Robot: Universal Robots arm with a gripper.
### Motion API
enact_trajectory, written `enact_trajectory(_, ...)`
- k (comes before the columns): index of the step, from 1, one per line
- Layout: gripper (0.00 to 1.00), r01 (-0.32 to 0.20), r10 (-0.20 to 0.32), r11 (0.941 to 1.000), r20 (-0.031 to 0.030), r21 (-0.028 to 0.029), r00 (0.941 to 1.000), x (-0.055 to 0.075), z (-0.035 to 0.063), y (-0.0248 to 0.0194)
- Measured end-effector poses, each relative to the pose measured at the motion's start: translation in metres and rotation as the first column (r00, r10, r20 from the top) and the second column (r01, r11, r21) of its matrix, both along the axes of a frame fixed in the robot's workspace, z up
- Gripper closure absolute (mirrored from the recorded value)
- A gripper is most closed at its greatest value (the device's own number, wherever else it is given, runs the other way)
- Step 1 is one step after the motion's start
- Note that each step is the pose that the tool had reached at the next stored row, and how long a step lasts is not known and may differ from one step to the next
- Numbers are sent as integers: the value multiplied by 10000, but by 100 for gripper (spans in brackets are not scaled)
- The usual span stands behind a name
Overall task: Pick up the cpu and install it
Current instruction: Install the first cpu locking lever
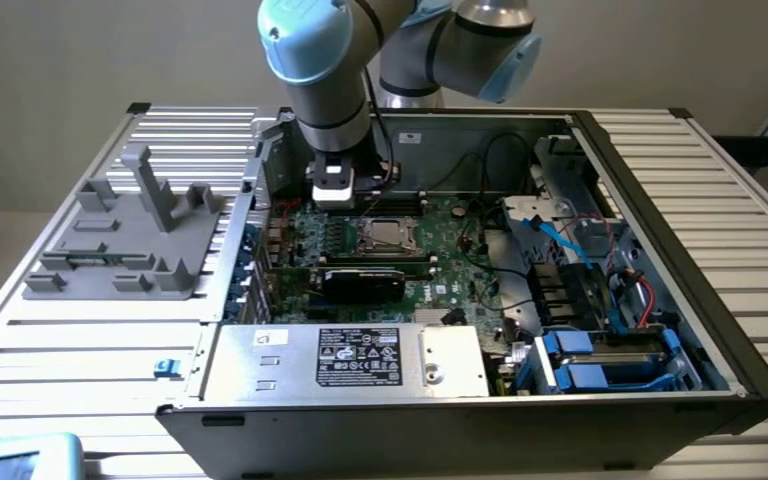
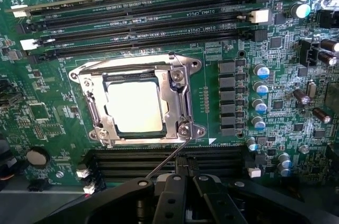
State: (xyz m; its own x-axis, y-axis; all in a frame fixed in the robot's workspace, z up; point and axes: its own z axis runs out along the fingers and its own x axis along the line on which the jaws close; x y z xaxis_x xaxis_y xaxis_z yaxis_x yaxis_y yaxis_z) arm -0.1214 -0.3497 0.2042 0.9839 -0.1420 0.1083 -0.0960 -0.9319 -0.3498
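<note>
Lying flat inside the socket's shiny steel frame (image 2: 177, 102), the cpu (image 2: 134, 107) shows a smooth, pale square lid against the green motherboard (image 2: 55, 131). The black pincer (image 2: 186, 164) hangs near the frame's corner, pressed together, a thin wire lever (image 2: 161, 164) slanting beside it.

Open computer case (image 1: 464, 435) on slatted metal table (image 1: 77, 345); green motherboard (image 2: 233, 33) inside with long black memory slots (image 2: 143, 36), black card (image 1: 364, 284) near its middle, labelled silver power supply (image 1: 357, 358) along near wall, blue drive trays (image 1: 584, 368) at the exterior view's right, grey plastic rack (image 1: 131, 235) on table at its left
</note>
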Motion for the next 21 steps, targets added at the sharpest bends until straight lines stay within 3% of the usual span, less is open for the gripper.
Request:
enact_trajectory(5, 89, 1, -1, 10000, 17, 0, 10000, 0, 9, -24)
enact_trajectory(12, 89, 37, -37, 10000, 98, 8, 9999, -2, -3, -25)
enact_trajectory(21, 89, 262, -262, 9997, 108, 8, 9996, 0, -31, -24)
